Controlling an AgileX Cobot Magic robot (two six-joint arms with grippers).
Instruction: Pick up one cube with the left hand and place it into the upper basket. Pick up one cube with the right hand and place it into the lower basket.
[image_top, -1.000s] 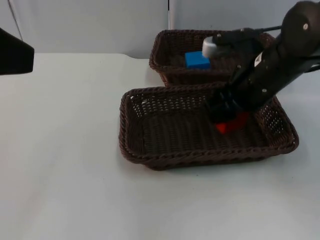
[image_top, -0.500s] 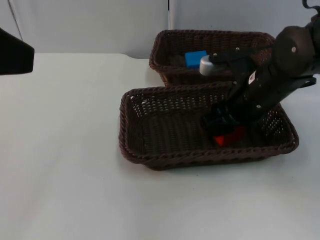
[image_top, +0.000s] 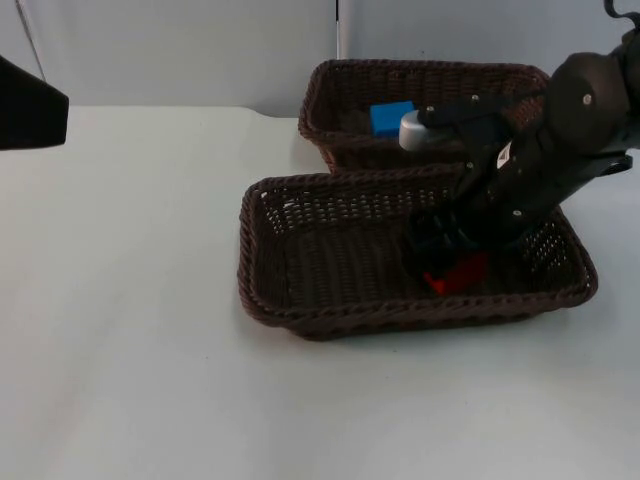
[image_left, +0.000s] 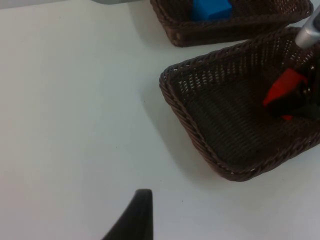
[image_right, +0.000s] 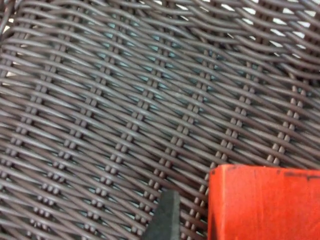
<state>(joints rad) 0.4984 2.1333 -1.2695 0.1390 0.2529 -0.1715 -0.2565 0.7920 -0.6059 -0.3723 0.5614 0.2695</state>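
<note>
A red cube (image_top: 458, 272) lies on the floor of the lower basket (image_top: 300, 182), toward its right side. My right gripper (image_top: 440, 252) is down inside that basket, straddling the cube. In the right wrist view a strip of weave shows between one black fingertip (image_right: 167, 217) and the red cube (image_right: 265, 205), so the gripper is open. A blue cube (image_top: 392, 117) rests in the upper basket (image_top: 330, 75). The left arm (image_top: 30, 115) waits at the table's left edge, far from both baskets. The left wrist view takes in the red cube (image_left: 284, 86) and the blue cube (image_left: 211, 8).
The two brown wicker baskets stand close together at the right half of the white table (image_top: 130, 300), the upper one against the grey wall. The right arm's wrist hangs over the upper basket's front rim.
The right gripper came down inside the lower basket with the red cube a second ago. Over the last half second it has stayed almost still.
</note>
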